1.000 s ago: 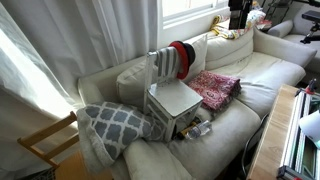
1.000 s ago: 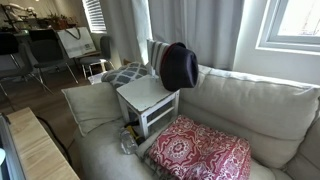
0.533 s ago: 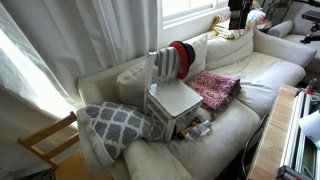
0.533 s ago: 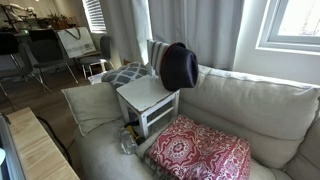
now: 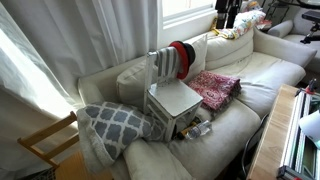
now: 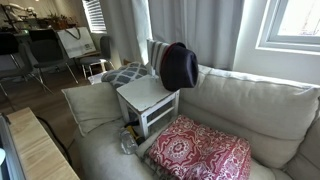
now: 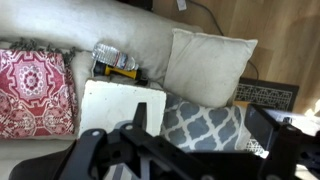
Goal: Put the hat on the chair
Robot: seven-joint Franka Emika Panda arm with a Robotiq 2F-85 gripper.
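The black hat (image 6: pixel 180 66) hangs on the slatted back of the small white chair (image 6: pixel 145 96), which stands on the sofa. In an exterior view the hat (image 5: pixel 180 58) shows its red inside above the chair's flat seat (image 5: pixel 172 97). My gripper (image 5: pixel 226 12) is high up above the chair. In the wrist view it (image 7: pixel 203 125) is open and empty, looking down on the chair's seat (image 7: pixel 115 105). The hat is hidden in the wrist view.
A folded red patterned blanket (image 5: pixel 212 88) lies beside the chair. A grey lattice pillow (image 5: pixel 115 122) lies on its other side. A plastic bottle (image 7: pixel 115 60) lies by the chair's legs. A bare light-wood chair (image 5: pixel 45 140) stands off the sofa's end. A wooden table (image 5: pixel 275 130) fronts the sofa.
My gripper has shifted slightly sideways at the top of the exterior view. The hat and the chair have not moved.
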